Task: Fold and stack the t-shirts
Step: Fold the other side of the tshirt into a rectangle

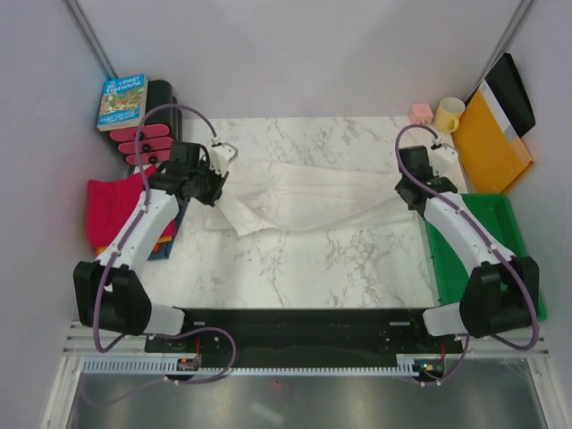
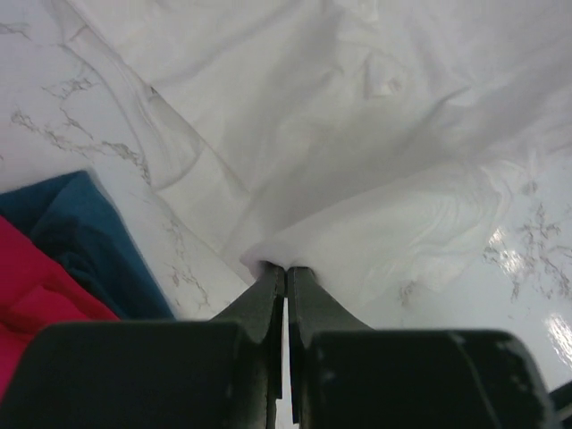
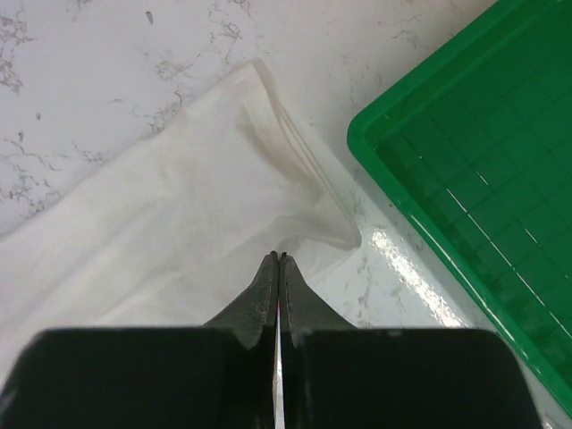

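The cream-white t-shirt [image 1: 304,192] lies wrinkled across the middle of the marble table, stretched between both grippers. My left gripper [image 1: 213,191] is shut on its left edge; in the left wrist view the jaws [image 2: 286,268] pinch a raised fold of the white cloth [image 2: 357,134]. My right gripper [image 1: 412,197] is shut on its right edge; in the right wrist view the closed jaws [image 3: 279,258] pinch the cloth [image 3: 161,241] near a hemmed corner. A folded magenta-pink shirt [image 1: 112,206] with blue [image 2: 85,246] and orange [image 1: 166,234] ones lies at the left under my left arm.
A green tray [image 1: 487,268] stands at the right edge, close to my right gripper [image 3: 465,170]. A yellow-orange folder [image 1: 490,143], a yellow mug [image 1: 450,113] and a small pink thing [image 1: 420,111] sit at the back right. A book [image 1: 122,101] leans at the back left.
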### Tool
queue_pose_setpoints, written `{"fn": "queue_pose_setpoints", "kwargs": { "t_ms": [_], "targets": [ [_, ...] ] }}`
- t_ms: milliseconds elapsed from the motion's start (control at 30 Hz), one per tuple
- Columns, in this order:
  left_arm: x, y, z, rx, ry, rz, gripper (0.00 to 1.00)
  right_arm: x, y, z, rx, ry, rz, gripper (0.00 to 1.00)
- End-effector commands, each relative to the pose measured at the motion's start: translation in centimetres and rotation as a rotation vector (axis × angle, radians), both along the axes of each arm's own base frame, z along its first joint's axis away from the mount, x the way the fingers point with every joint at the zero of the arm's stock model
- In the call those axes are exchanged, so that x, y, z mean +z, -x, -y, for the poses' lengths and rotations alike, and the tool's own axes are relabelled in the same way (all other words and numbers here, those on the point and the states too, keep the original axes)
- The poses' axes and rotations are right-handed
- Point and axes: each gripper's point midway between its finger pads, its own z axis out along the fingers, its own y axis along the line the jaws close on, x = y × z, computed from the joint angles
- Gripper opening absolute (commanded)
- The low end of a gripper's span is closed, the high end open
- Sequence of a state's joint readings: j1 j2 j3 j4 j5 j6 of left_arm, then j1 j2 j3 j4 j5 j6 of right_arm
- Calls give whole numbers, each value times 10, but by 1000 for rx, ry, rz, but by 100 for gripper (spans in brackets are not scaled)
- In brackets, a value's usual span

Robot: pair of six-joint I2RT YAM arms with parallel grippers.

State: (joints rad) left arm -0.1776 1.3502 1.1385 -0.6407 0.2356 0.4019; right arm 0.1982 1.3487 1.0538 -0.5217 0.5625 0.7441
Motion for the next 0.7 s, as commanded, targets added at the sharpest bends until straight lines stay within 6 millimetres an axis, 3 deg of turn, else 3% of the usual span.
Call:
{"fn": "queue_pose_setpoints", "kwargs": {
  "t_ms": [0,67,100,200,433,467,533,567,667],
  "targets": [
    [19,-54,-6,81,11,92,2,12,-35,17,-50,28,48,0],
    [27,-69,-7,90,15,111,2,6,-47,22,-59,34,33,0],
    [17,-77,-8,97,14,87,2,4,-52,24,-64,35,32,0],
    [21,-96,-6,100,19,95,2,-6,-69,30,-79,38,8,0],
    [-4,-139,-1,105,16,52,2,-44,-102,40,-100,55,-66,0],
    [-17,-143,0,107,12,27,2,-47,-105,42,-103,56,-72,0],
    [-18,-153,1,111,16,29,2,-58,-111,43,-102,60,-91,0],
    [-30,-156,2,110,13,6,2,-61,-113,45,-106,58,-96,0],
    [-31,-167,2,116,10,13,2,-73,-117,50,-116,62,-119,0]
  ]
}}
